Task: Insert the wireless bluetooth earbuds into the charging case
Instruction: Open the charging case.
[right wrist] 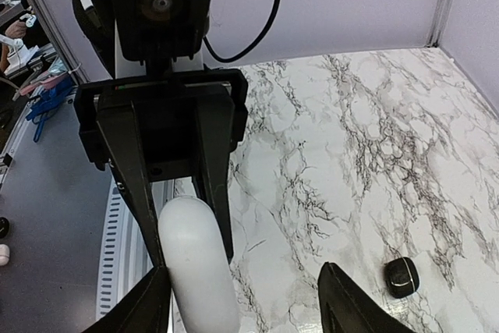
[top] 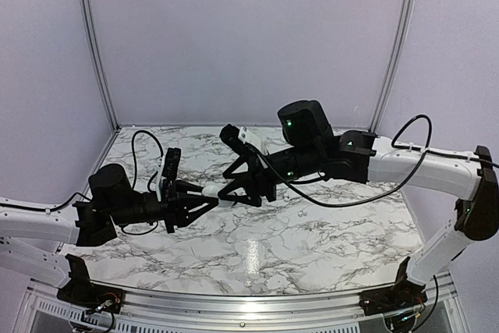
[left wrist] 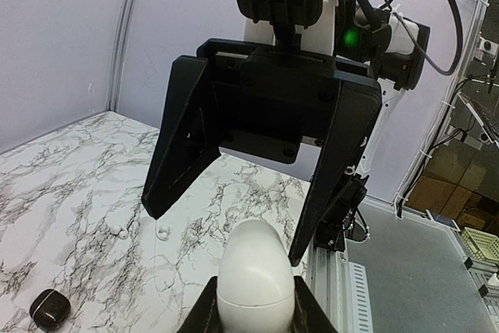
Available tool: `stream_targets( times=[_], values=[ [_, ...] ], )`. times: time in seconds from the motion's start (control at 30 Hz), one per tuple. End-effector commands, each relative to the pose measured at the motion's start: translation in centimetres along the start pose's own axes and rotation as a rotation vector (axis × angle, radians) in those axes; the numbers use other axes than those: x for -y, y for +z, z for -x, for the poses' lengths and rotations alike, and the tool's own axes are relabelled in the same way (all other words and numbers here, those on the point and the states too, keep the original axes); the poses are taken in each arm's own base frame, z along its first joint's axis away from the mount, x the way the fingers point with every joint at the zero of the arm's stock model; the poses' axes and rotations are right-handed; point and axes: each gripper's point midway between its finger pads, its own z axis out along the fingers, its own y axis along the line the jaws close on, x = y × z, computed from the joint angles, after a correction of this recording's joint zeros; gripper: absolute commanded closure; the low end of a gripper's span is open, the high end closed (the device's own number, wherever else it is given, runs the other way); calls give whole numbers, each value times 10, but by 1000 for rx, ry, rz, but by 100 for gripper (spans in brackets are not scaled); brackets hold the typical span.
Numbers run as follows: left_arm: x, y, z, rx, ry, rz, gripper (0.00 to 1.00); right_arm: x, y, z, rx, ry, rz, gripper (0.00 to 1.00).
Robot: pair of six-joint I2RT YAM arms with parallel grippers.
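The charging case (left wrist: pixel 256 271), a white egg shape with a seam round it and its lid down, is off the table (top: pixel 312 239), clamped at its lower part between the fingers of the left gripper (left wrist: pixel 256 313). Those jaws stand narrow, pressed on both sides of the case, whose rounded top sticks out past the fingertips.

The right gripper (left wrist: pixel 228 232) faces it head on, jaws spread wide with nothing held. In the left wrist view, one of its dark fingers hangs at 10 o'clock from the case top, well apart. The other comes down at 2 o'clock, its tip just beside the case. I cannot tell if it touches. In the right wrist view the case sits off centre in that gap, hard by the finger at 8 o'clock and far from the one at 4 o'clock.

The earbuds lie on the marbled table below, outside both sets of jaws. They are two tiny rounded bits, one (left wrist: pixel 121 233) near the other (left wrist: pixel 163 232), at 9 to 10 o'clock from the case in the left wrist view. They look pale there and are too small to make out further.

A black oval object (left wrist: pixel 49 308) rests on the table at 8 o'clock from the case, well apart from the buds.
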Motion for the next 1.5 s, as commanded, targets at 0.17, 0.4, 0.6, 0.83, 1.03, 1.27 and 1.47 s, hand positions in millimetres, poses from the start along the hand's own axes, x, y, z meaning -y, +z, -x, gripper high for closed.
stream_targets(
  times=[0.17, 0.4, 0.6, 0.83, 1.03, 1.27, 1.47],
  values=[
    [11, -2, 21, 54, 36, -35, 100, 7, -5, 12, 2, -15, -60, 36],
    [14, 0, 19, 47, 40, -51, 100, 13, -15, 25, 48, -3, -84, 37],
    [17, 1, 20, 46, 47, -64, 100, 22, -25, 33, 83, 19, -101, 37],
    [17, 1, 20, 45, 49, -66, 100, 25, -28, 34, 91, 28, -97, 37],
    [15, 1, 21, 48, 48, -55, 100, 22, -31, 38, 101, 19, -86, 37],
    [7, 1, 22, 59, 34, -10, 100, 5, -51, 57, 177, -32, -52, 34],
    [4, 1, 20, 58, 28, 4, 100, 21, -68, 62, 196, -11, -123, 34]
  ],
)
